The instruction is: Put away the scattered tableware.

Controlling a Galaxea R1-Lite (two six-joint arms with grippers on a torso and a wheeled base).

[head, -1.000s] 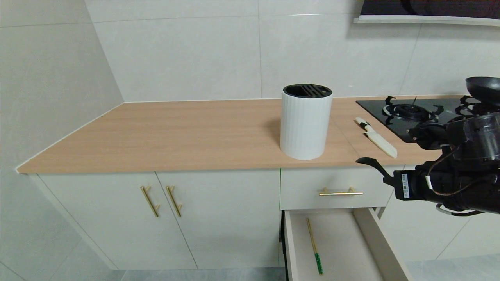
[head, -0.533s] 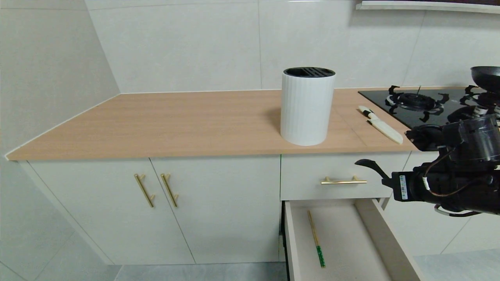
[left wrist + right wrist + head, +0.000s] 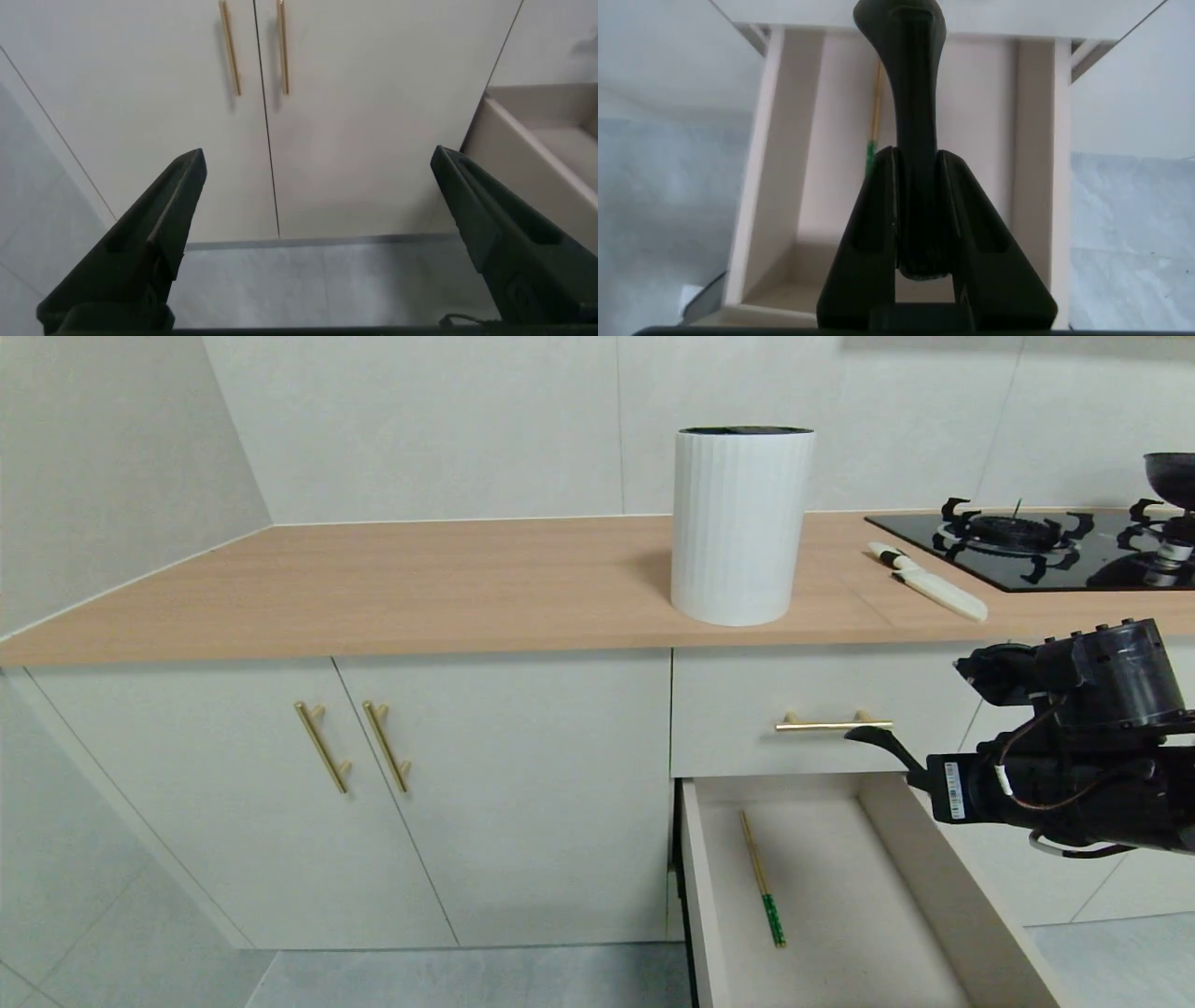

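The right gripper (image 3: 917, 161) is closed narrowly on a black utensil (image 3: 910, 89), its two fingers pinching the slim stem. The utensil is matte black and curves to a rounded, slightly widened tip; which kind of utensil it is cannot be made out. In the head view that tip (image 3: 873, 738) pokes out past the gripper (image 3: 936, 786), just under the gold handle of the closed upper drawer (image 3: 831, 724) and above the back right corner of the open drawer (image 3: 943, 887).

On the open drawer's pale floor lies a pair of chopsticks (image 3: 762, 879), slim light wood with a green patterned end that points toward the drawer's front; they lie near the left wall, apart from the utensil.

The left gripper (image 3: 318, 166) is spread wide with nothing between its fingers, facing the cabinet doors (image 3: 252, 140) low by the floor.

Up on the wooden countertop (image 3: 420, 579) a knife (image 3: 929, 584) with a cream blade and a black-and-white handle lies flat between the white ribbed holder (image 3: 740, 523) and the black gas stove (image 3: 1018, 546).
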